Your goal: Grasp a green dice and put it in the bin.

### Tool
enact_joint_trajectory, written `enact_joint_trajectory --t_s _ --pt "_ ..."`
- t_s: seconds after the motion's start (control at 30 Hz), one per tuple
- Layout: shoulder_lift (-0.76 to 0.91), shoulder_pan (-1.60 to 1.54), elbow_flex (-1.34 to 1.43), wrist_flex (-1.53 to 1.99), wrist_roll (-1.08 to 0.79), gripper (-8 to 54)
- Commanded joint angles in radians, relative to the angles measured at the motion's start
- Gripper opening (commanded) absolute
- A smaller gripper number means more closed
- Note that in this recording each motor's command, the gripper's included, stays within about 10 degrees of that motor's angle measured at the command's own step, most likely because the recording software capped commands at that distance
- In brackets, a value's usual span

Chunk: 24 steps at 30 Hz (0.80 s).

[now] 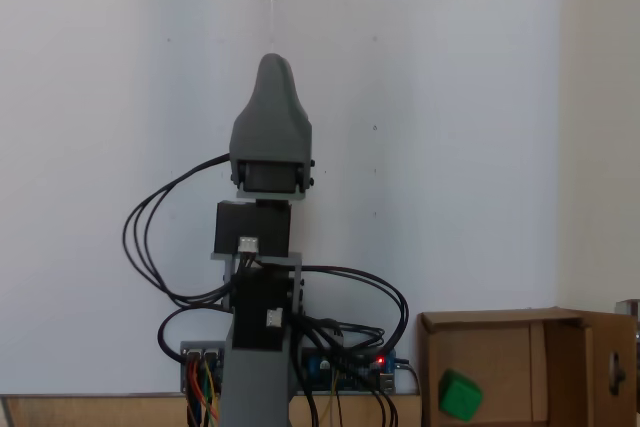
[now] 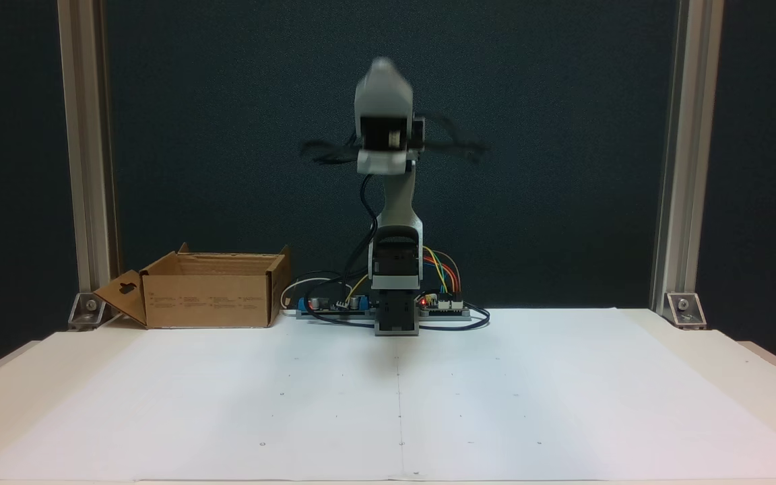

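Observation:
The green dice [image 1: 460, 395] lies inside the bin [image 1: 500, 347], a brown cardboard box at the lower right of a fixed view. In the other fixed view the bin [image 2: 209, 296] stands at the back left of the table and its walls hide the inside. The gripper [image 1: 272, 62] is far from the bin, raised over the table and reaching out in front of the arm's base. It shows as one grey pointed shape with a single tip. In the front fixed view the gripper [image 2: 382, 67] is blurred at the top of the upright arm. Nothing shows in it.
A large white sheet [image 2: 395, 404] covers the table in front of the arm. Circuit boards and coloured wires [image 2: 438, 279] sit by the arm's base [image 2: 396, 316]. Metal posts [image 2: 88, 168] stand at the back corners. One box flap [image 2: 122, 296] hangs outward.

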Motion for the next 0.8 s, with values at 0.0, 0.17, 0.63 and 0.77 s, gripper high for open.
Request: enact_joint_trajectory --t_s 0.0,0.17,0.63,0.77 --pt "0.052 0.005 -0.011 -0.156 -0.057 47.0" --pt "0.072 0.012 0.014 -0.163 -0.057 46.7" --pt "0.129 0.005 0.23 -0.239 -0.057 46.1" --pt "0.129 0.005 0.278 -0.29 -0.058 46.1"
